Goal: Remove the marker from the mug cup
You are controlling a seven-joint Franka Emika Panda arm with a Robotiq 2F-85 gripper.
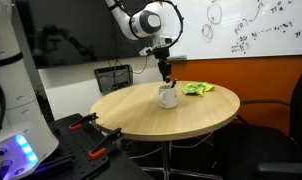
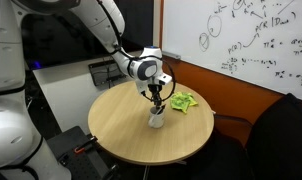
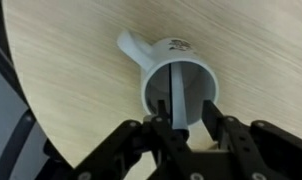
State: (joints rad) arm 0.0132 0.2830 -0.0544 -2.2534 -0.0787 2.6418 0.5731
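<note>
A white mug [image 3: 181, 60] stands upright on the round wooden table [image 3: 71, 70], its handle pointing up-left in the wrist view. A thin white marker [image 3: 175, 90] stands inside it. My gripper [image 3: 185, 108] hangs straight over the mug's mouth with its fingertips just above the rim. The fingers are open on either side of the marker, which is close to the left finger with a gap to the right one. Both exterior views show the mug [image 1: 168, 97] [image 2: 157, 120] near the table's middle with the gripper [image 1: 165, 76] [image 2: 157, 101] directly above it.
A crumpled green cloth [image 1: 198, 89] [image 2: 181, 101] lies on the table just beyond the mug. A black office chair [image 1: 291, 110] stands beside the table. A whiteboard [image 2: 241, 40] hangs on the wall behind. Black clamps with orange handles [image 1: 91, 125] sit near the table's edge.
</note>
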